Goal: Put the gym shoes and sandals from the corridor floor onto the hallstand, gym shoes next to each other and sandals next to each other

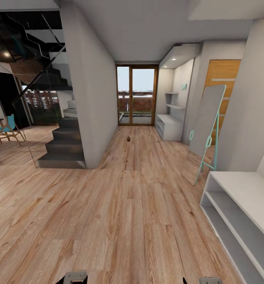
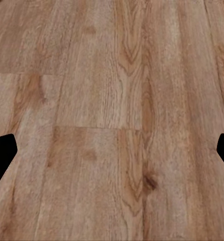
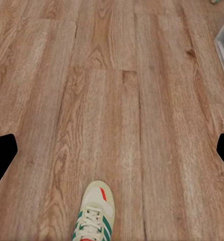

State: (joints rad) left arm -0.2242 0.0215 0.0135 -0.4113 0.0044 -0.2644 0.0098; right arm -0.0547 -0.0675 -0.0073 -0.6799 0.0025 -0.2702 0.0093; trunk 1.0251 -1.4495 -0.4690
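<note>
Wood-floored corridor [image 1: 128, 205], far glass door [image 1: 136, 95]

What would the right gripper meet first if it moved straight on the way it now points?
Most likely bare corridor floor. The right gripper points down at the planks with its fingers spread wide. One gym shoe lies apart from that line, so it would probably be missed, though depth is unclear.

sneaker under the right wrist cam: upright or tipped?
Upright. The sneaker rests sole-down on the wood floor, laces and tongue facing up; its heel is cut off.
</note>
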